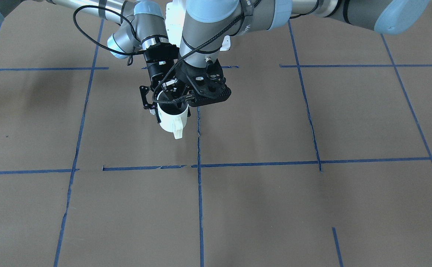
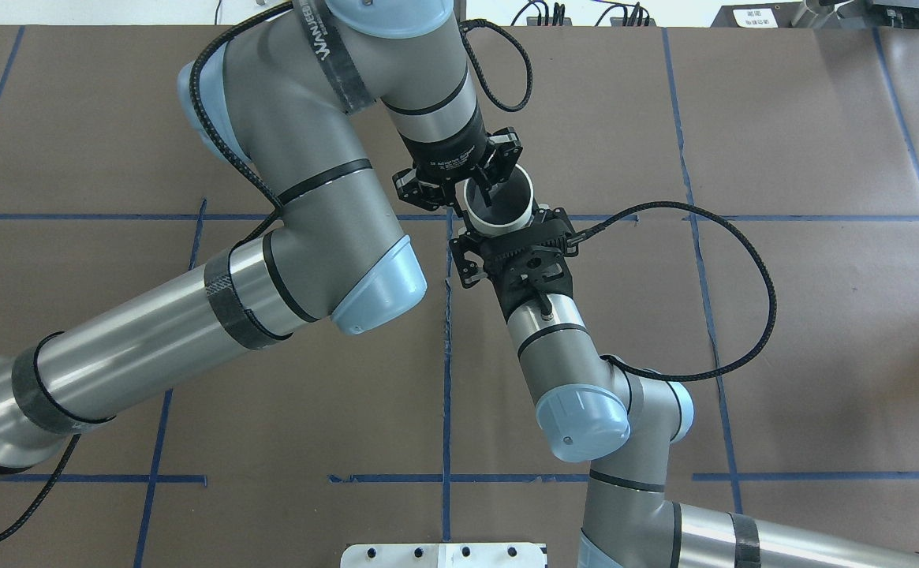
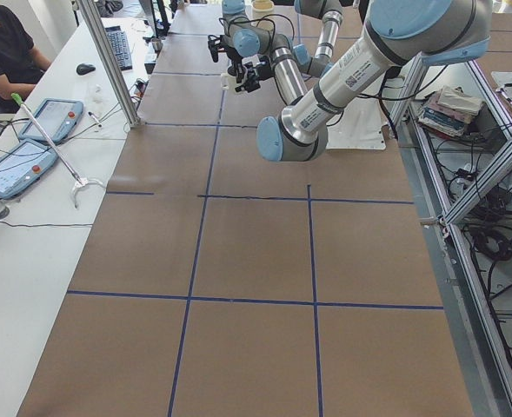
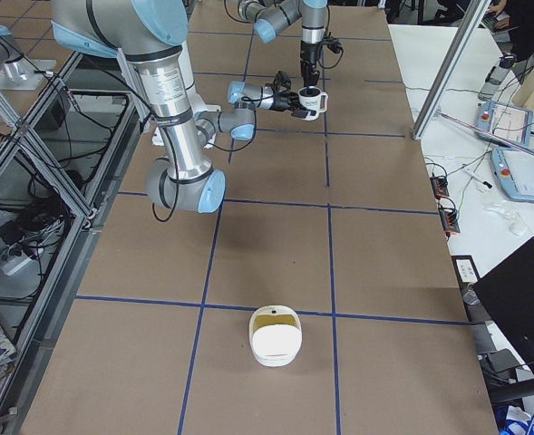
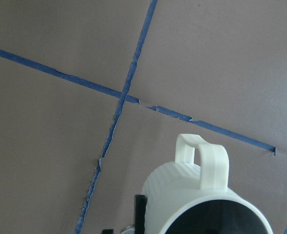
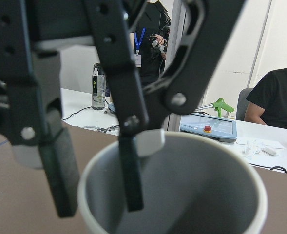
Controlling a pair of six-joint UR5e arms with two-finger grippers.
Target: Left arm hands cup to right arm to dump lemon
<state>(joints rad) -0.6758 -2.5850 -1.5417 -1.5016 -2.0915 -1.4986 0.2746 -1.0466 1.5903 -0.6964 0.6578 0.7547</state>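
The white ribbed cup (image 1: 172, 122) hangs above the table, handle pointing away from the robot. My left gripper (image 2: 477, 194) comes down from above and is closing on the cup's rim. In the right wrist view one finger (image 6: 131, 170) is inside the cup (image 6: 192, 195) and the other outside. My right gripper (image 2: 504, 221) reaches in level from the robot's side, its jaws on either side of the cup's wall (image 2: 506, 225). I cannot tell whether they press it. The lemon shows in no view.
Brown table (image 1: 275, 207) with blue tape lines. A white container (image 4: 276, 337) stands far off toward the table's right end. Operators, tablets and a post line the far bench (image 3: 56, 122).
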